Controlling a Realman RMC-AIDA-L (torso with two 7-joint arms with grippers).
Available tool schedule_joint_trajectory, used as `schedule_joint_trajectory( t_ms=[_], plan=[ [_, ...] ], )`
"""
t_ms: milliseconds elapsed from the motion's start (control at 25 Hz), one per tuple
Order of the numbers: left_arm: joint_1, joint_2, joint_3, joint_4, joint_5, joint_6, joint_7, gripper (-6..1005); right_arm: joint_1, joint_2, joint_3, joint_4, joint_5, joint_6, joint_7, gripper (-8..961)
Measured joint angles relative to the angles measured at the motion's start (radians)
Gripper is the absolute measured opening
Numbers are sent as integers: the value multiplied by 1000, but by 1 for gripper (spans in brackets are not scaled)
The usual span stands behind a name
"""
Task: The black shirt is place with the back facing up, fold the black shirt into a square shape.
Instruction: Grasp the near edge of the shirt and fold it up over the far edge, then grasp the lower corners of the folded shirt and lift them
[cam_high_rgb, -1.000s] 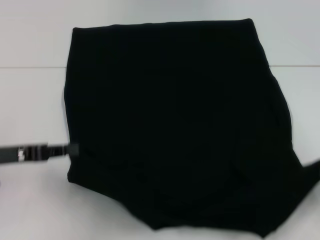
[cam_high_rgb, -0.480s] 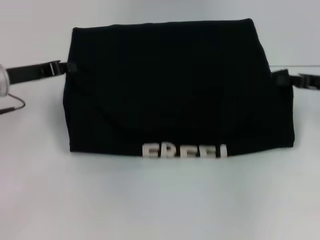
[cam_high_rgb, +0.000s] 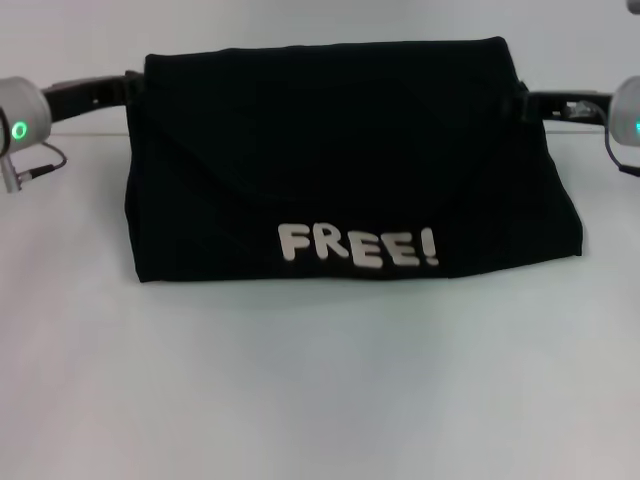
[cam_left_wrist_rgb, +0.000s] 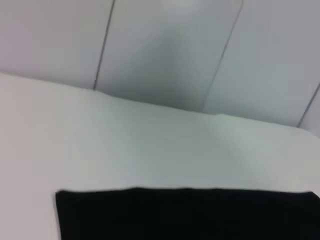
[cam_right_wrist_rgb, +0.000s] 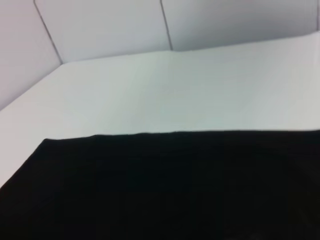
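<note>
On the table (cam_high_rgb: 320, 400), black shirt (cam_high_rgb: 340, 150) folded, long axis left-right, lettering nearside

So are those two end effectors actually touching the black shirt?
Yes. In the head view the left end effector and right end effector meet the far corners of the black shirt, and both are gripping it.

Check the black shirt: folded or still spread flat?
Folded. The black shirt is a compact block on the table, its near flap turned up showing "FREE!" lettering, grippers at its far corners.
</note>
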Motion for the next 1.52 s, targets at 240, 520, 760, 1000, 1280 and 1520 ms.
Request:
schedule_joint_trajectory(
  t_ms=[240, 520, 760, 1000, 1280, 1520],
  plan=[
    [-20, -4, 2, -55, -53, -100, 80, 113, 17, 10, -2, 21, 3, 74, 0, 60],
    [-20, -33, 41, -106, -54, -211, 123, 117, 9, 38, -2, 61, 26, 161, -11, 61],
    [-15, -57, 110, -108, -54, -297, 126, 120, -11, 71, 0, 42, 29, 185, -13, 154],
    [-8, -61, 129, -110, -46, -319, 126, 343, -42, 100, -3, -9, 29, 190, -14, 288],
    [12, -63, 132, -92, -44, -302, 115, 494, -78, 102, -4, -41, 92, 169, -25, 461],
    [126, -69, 176, 91, -47, 54, -42, 673, -162, 82, -4, -115, 181, -37, -40, 671]
  ],
)
